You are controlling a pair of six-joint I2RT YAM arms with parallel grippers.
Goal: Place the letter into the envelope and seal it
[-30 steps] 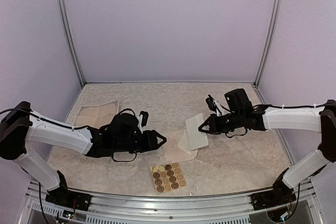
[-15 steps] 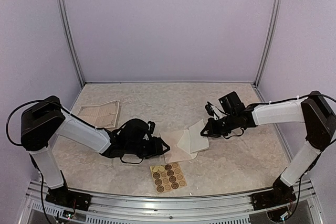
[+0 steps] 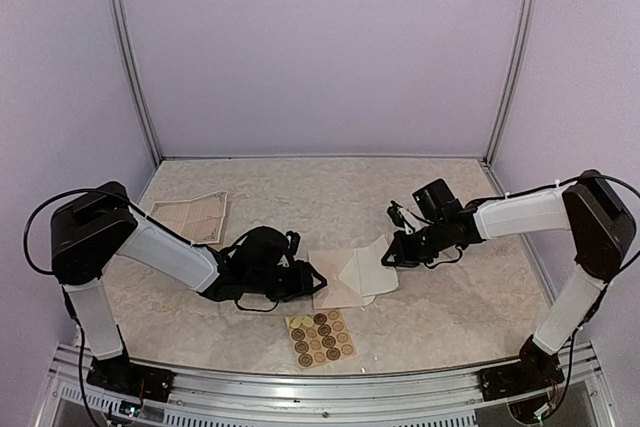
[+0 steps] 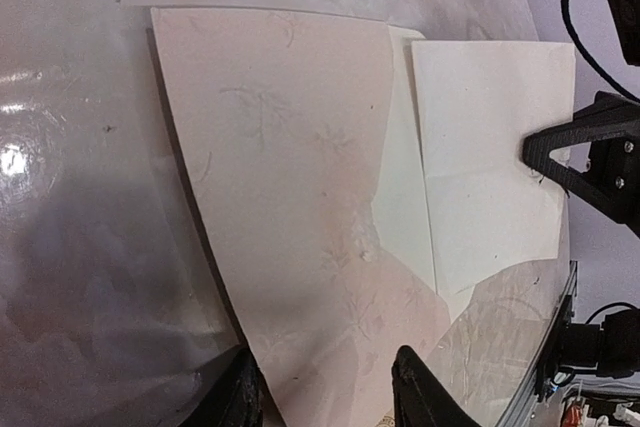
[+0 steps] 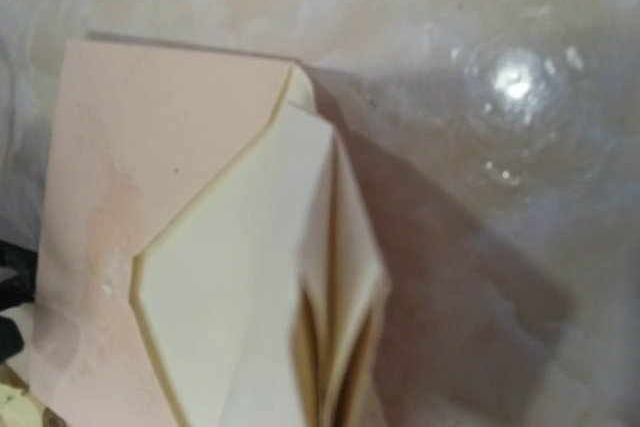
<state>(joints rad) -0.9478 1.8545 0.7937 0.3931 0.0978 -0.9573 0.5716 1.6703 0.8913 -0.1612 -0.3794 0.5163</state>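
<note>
The left gripper, jaws apart, is moving in to steady the small pale tan paper envelope while the right gripper is lowering its clamped cream folded letter towards it.

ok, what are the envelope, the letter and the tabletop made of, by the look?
Envelope: thin paper, matte pale tan, whiter inside; the table's veins seem to show through it.
Letter: white paper, matte; sharp folds stacked in the right wrist view.
Tabletop: marble-patterned, glossy; lamp glare shows on it. Stone or a printed laminate, cannot tell.
</note>
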